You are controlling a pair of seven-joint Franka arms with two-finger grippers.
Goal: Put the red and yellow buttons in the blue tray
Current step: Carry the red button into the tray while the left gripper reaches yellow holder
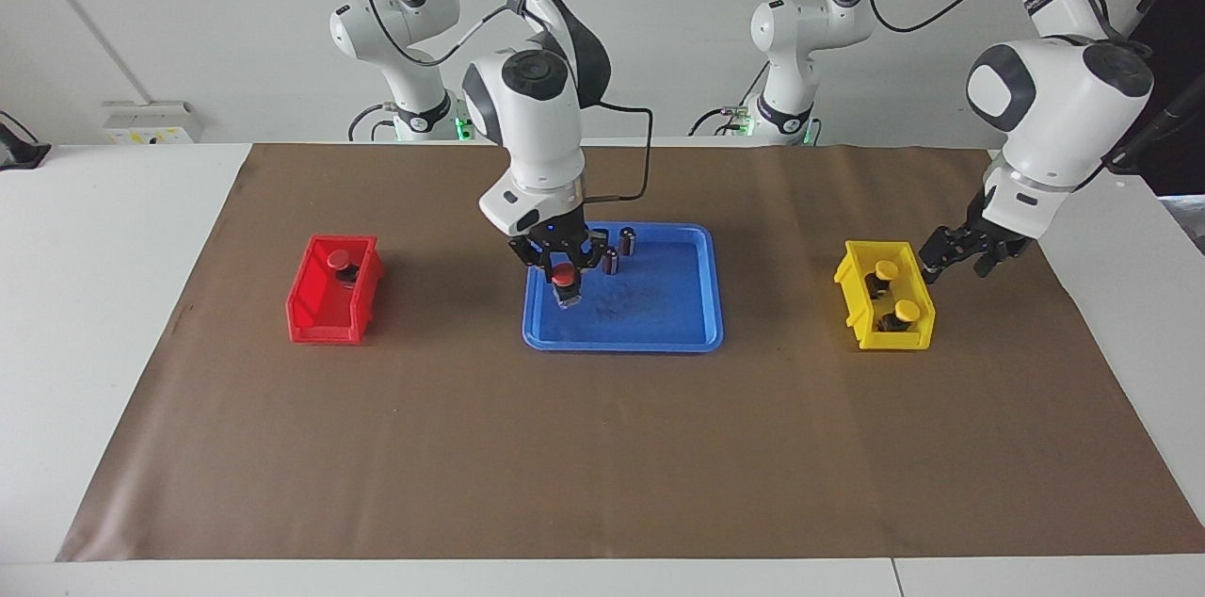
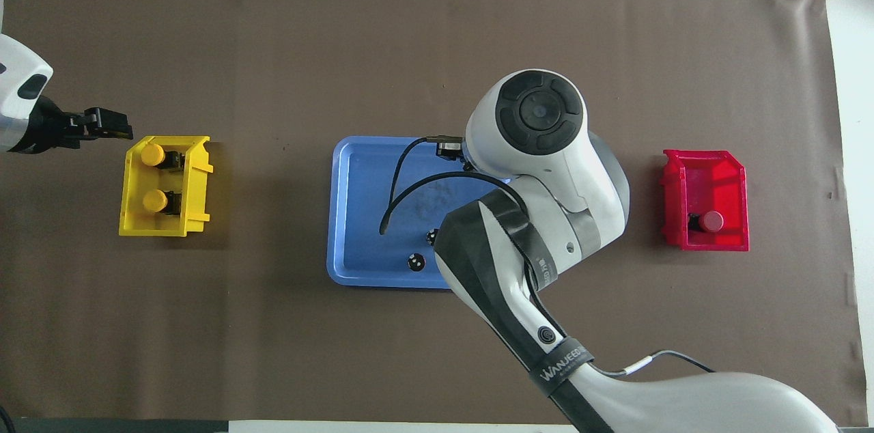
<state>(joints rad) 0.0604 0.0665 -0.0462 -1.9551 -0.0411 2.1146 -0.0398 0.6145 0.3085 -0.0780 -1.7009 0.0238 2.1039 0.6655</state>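
Tray (image 1: 659,333) lies between the two bins (image 1: 334,291) (image 1: 885,296).

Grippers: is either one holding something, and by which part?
The right gripper holds a red button over the blue tray, pinched at its red cap. The left gripper, beside the yellow bin, holds nothing.

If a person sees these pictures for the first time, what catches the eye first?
The right hand, over the blue tray at mid-table, grips a red button. The yellow bin at the left arm's end holds two yellow buttons; the left hand moves beside it.
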